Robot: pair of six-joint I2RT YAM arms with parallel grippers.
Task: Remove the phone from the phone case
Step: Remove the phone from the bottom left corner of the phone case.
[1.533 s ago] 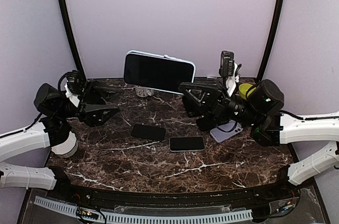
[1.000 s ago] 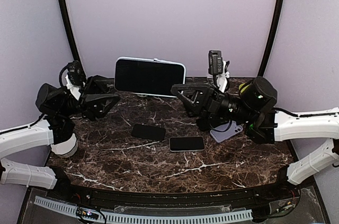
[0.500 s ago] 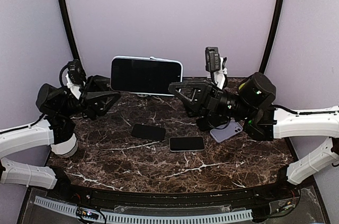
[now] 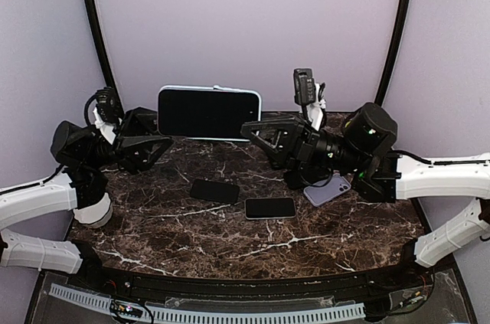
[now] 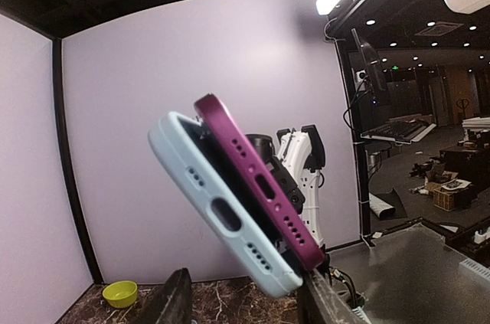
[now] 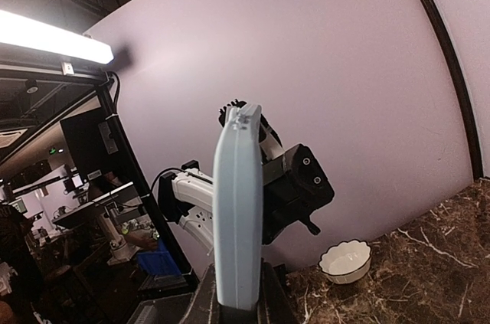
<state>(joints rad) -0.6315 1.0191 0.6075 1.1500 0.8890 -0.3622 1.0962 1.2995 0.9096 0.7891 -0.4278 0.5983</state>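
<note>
The phone in its light-blue case (image 4: 208, 113) is held up on its long edge above the back of the table. My right gripper (image 4: 254, 129) is shut on its right end; in the right wrist view the case (image 6: 237, 209) stands edge-on between the fingers of the gripper (image 6: 237, 289). My left gripper (image 4: 158, 142) sits at the phone's left end with its jaws apart. In the left wrist view the magenta phone (image 5: 256, 178) is lifted partly out of the case (image 5: 218, 209) at this end, and its corner rests against the right finger (image 5: 329, 301) of the gripper (image 5: 245, 279).
Two black phones (image 4: 214, 190) (image 4: 269, 207) and a lavender one (image 4: 329, 188) lie on the marble table (image 4: 230, 240). A yellow-green bowl (image 5: 121, 292) and a white bowl (image 6: 344, 261) stand near the back wall.
The right arm has carried the cased phone left and levelled it. The left gripper has risen slightly beside the phone's left end.
</note>
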